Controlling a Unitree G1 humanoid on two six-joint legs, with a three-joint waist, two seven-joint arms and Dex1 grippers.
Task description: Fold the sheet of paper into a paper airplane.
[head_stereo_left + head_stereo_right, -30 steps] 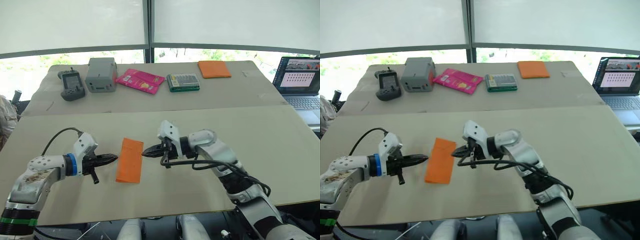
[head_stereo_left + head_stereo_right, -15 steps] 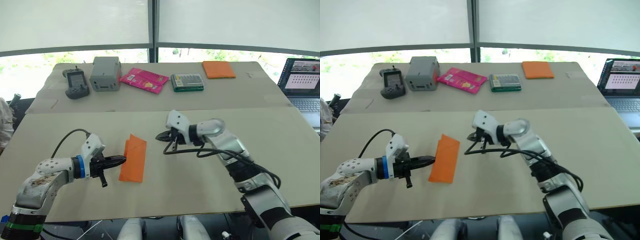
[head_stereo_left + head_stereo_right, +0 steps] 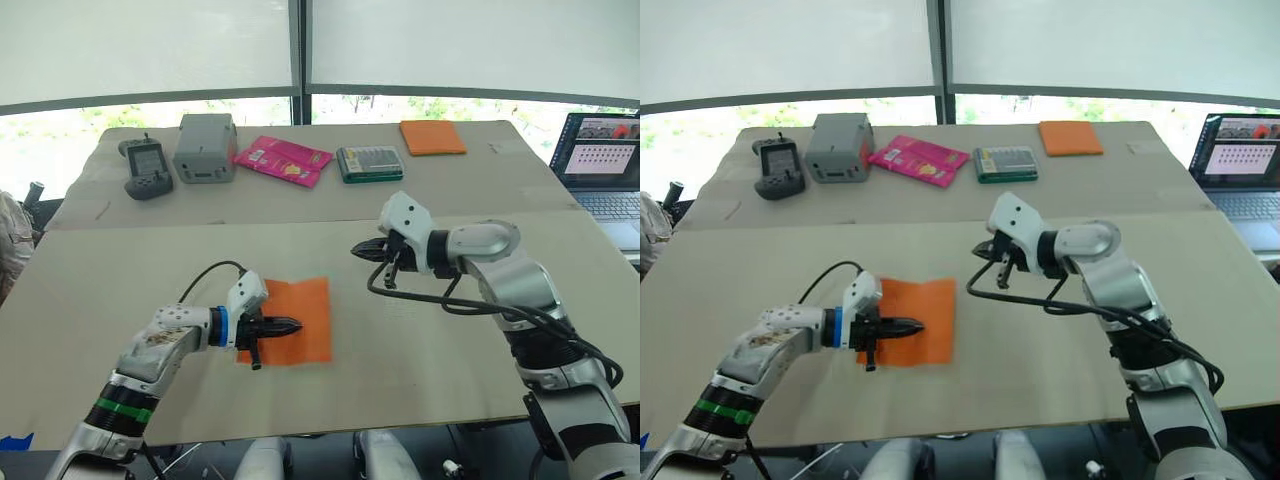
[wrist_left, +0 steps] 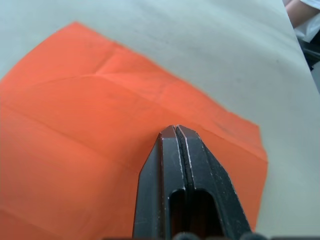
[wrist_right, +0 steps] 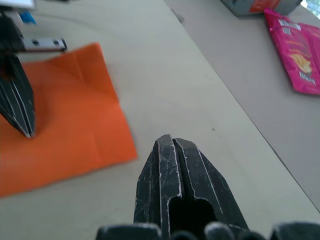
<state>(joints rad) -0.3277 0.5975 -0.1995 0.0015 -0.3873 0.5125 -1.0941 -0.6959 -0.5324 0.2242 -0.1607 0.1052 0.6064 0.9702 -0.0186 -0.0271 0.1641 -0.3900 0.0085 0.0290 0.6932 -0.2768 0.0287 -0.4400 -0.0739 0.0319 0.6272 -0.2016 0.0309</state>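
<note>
My left pincer [image 3: 296,325], fingers together, presses the sheet of paper [image 3: 306,322] lying open and creased on the near surface [image 3: 430,340]. My right pincer [image 3: 355,250], also together, hovers apart beyond it. Best to pin the centre crease before folding a corner.

L gripper [image 3: 912,326] fingers closed over flat orange sheet of paper [image 3: 927,317]; R gripper [image 3: 983,251] aloft.

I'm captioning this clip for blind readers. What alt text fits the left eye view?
An orange sheet of paper lies unfolded on a beige table, with the left claw shut and over it. The right claw, also shut, hangs apart to the sheet's right. Farther back sit a grey box, a pink packet and an orange pad.
</note>
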